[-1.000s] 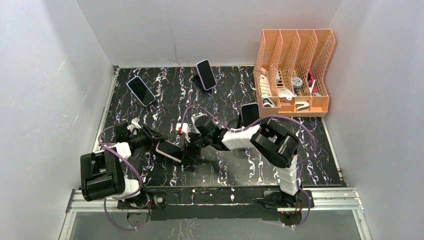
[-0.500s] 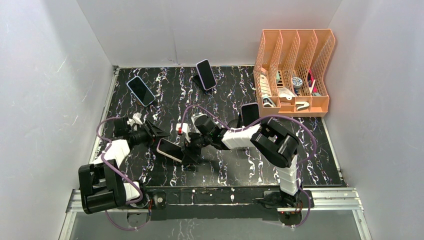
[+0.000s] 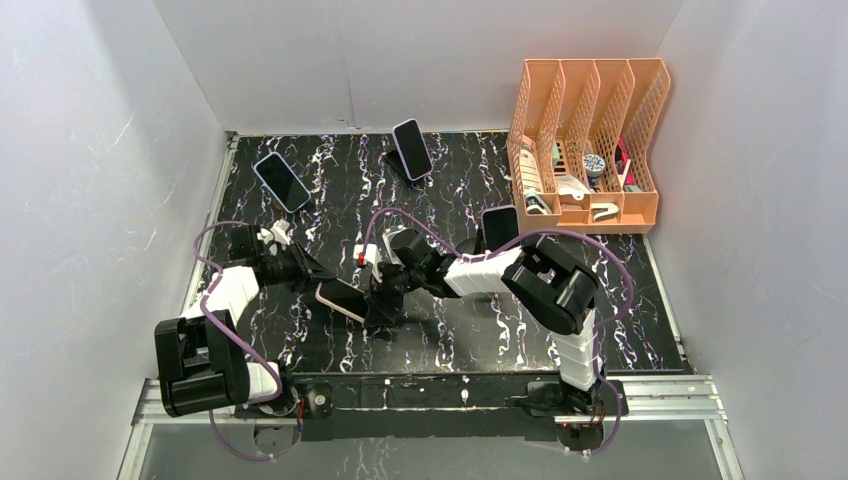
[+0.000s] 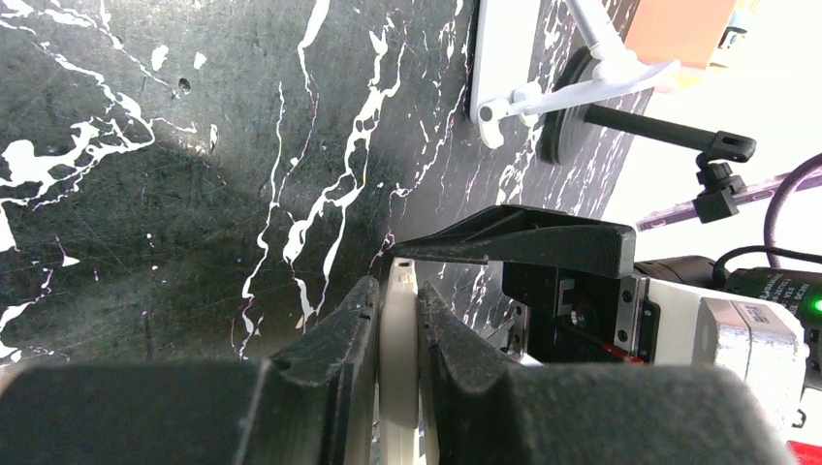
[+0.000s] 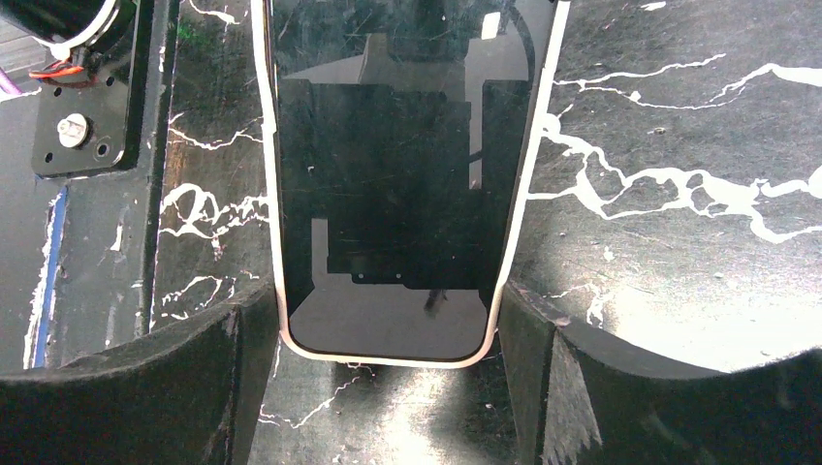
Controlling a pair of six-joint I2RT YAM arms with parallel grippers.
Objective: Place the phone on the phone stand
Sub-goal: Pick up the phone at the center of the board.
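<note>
**Phone** (image 3: pixel 340 298): near-centre of the table (image 3: pixel 300 345), dark screen up, white rim, tilted, held between both grippers. Its right end is between the right gripper's black fingers.

**Left gripper** (image 4: pixel 395 289): reaches in from the left. Narrow, with both fingers (image 4: pixel 339 329) pinched on the phone's thin white edge.

**Right gripper** (image 5: pixel 388 291): reaches in from the right. Spread wide, with one finger against each long side of the phone (image 5: pixel 388 174) at its rounded end, gripping it across its width.

**Table**: black with white veining, white walls on three sides.

**Other phones**: one far left (image 3: pixel 282 182), one far centre, propped up (image 3: pixel 411 149), and one right of centre, partly behind the right arm (image 3: pixel 500 224).

**Organiser** (image 3: pixel 588 70): orange mesh with four slots, in the far right corner, small items inside.
</note>
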